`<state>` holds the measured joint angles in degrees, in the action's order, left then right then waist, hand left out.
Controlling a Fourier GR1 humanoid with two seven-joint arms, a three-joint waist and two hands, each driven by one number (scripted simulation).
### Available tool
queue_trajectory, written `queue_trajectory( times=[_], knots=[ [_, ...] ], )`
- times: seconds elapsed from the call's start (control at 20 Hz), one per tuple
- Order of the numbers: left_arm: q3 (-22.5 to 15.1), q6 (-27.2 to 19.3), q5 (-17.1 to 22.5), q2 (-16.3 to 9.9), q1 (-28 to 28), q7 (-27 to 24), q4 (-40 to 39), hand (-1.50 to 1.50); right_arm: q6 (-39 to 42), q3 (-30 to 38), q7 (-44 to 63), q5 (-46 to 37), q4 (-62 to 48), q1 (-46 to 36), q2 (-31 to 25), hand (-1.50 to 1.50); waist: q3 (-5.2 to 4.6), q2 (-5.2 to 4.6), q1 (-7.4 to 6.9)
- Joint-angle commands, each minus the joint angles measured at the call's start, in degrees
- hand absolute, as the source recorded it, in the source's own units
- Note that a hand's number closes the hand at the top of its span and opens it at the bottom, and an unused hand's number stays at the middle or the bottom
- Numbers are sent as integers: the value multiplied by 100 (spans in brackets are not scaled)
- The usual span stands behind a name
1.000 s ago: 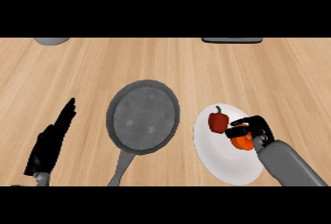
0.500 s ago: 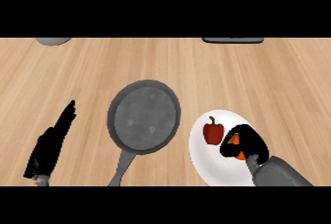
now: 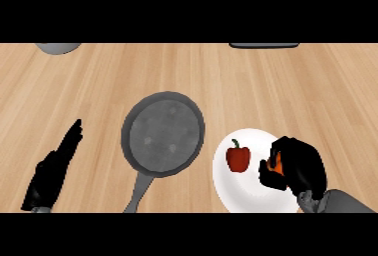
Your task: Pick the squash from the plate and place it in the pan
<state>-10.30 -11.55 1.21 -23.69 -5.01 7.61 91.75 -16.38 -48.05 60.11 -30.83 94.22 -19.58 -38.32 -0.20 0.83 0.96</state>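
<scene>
R hand (image 3: 295,167) is curled round the orange squash (image 3: 278,165) over the white plate (image 3: 247,200), next to a red pepper (image 3: 238,157). Pan (image 3: 162,132) sits left, nothing in it. L hand (image 3: 55,172) rests w/ fingers straight.

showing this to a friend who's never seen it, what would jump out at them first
The red pepper on the white plate at lower right draws the eye first. Just right of it, the right robot hand curls round something orange, mostly hidden. The grey pan sits mid-counter, handle toward the view's lower edge, and the left robot hand rests open at lower left.
</scene>
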Motion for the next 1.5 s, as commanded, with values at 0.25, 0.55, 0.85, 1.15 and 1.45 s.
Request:
queue_trajectory(
  times=[0.25,0.55,0.85,1.15,1.45],
  knots=[
    [48,68,-42,48,-184,-207,88,0,333,275,534,-1966,1362,-927,89,150,12,-48,-113],
    [72,90,-266,108,51,68,98,0,524,492,271,-2123,504,-1525,1744,150,18,-84,-188],
    [21,142,-346,310,315,33,-71,0,263,868,-191,-1862,-1098,-2337,3119,150,19,-110,-240],
    [13,165,-450,364,339,135,0,0,-659,1183,-980,-1388,-3057,-2833,3799,150,21,-134,-316],
    [-52,278,-456,457,454,111,-22,0,-549,1406,-1715,-387,-4931,-3822,3824,150,19,-190,-508]
  ],
)
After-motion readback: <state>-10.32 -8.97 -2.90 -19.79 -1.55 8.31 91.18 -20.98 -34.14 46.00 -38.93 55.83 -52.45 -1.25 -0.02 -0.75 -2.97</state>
